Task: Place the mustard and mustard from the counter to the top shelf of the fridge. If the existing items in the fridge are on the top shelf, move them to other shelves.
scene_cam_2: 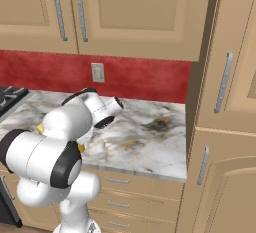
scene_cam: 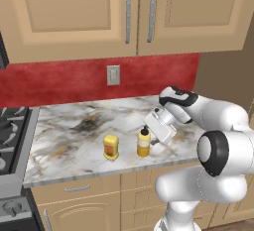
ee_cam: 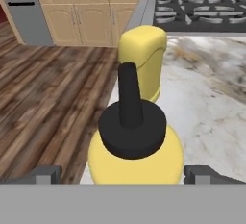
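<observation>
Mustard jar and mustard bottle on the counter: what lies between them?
Nothing: in the left base view bare counter separates the jar from the bottle.

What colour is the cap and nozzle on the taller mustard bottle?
Black, on the yellow mustard bottle; clearest in the hand view.

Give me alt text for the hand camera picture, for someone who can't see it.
Close up from the open gripper: a yellow mustard bottle with a dark pointed nozzle sits between the two finger tips, on the marbled counter. Just past it stands a squat yellow mustard jar, with the black stove beyond and wood floor alongside.
</observation>
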